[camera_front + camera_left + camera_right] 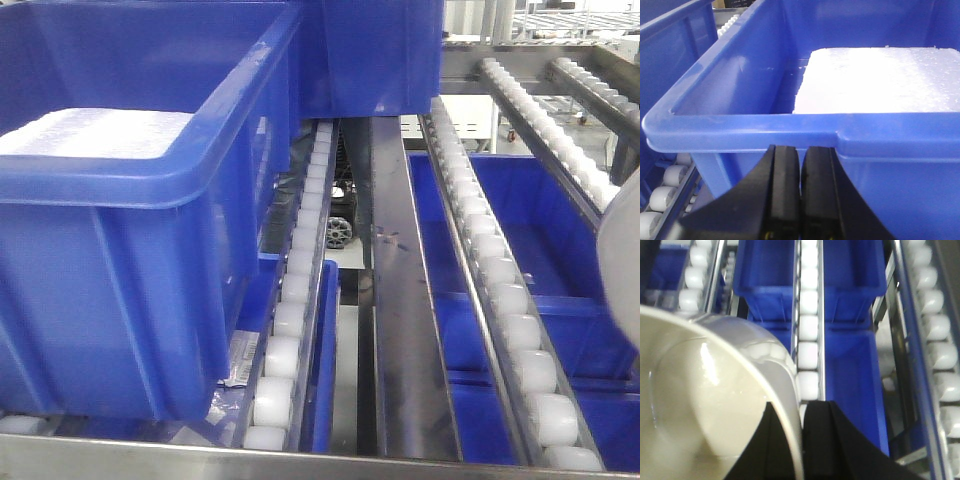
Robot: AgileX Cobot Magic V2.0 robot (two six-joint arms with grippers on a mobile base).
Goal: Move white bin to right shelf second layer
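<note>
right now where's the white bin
The white bin is in the right gripper, its wall pinched between the fingers, above the roller tracks and blue crates; front view shows it at the right edge.

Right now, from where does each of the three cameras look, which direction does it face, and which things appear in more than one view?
Exterior front view: looks forward and down along the roller tracks; the white bin shows at the right edge; no gripper visible.
Left wrist view: behind the shut left gripper, facing a blue crate holding a white foam block.
Right wrist view: behind the right gripper, shut on the white bin's rim, looking down the tracks.
Shared: the crate with foam, front and left views; the bin, front and right views.
</note>
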